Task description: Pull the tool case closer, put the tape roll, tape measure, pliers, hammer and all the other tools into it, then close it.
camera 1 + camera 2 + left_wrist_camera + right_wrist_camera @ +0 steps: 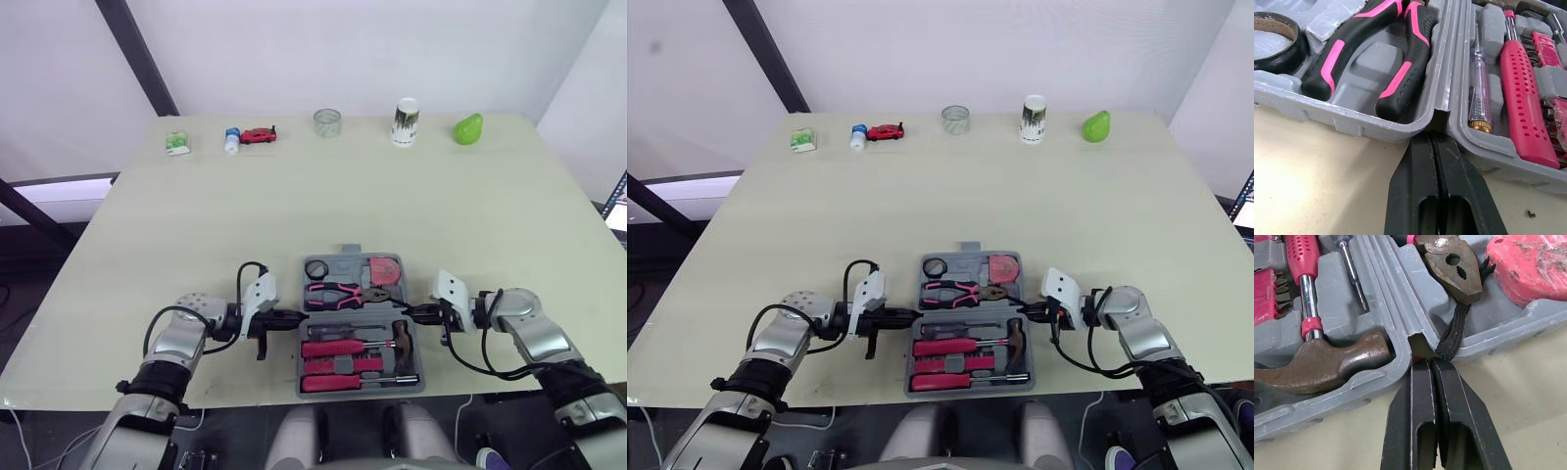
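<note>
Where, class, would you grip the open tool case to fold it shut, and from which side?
Likely the handle tab on the far rim, from the far side: the tool case lies flat, hinged across its middle, so that edge gives leverage. The left gripper and right gripper sit shut at the hinge ends.

An open grey plastic tool case [360, 364] lies near the front edge of the pale table [294, 206], with pink-handled pliers [338, 292] inside. The left claw [296, 316] and right claw [414, 313] touch its opposite sides.

Head stereo looks down on the table [490, 215]; wrist cameras closely face the tool case [1366, 128].
</note>
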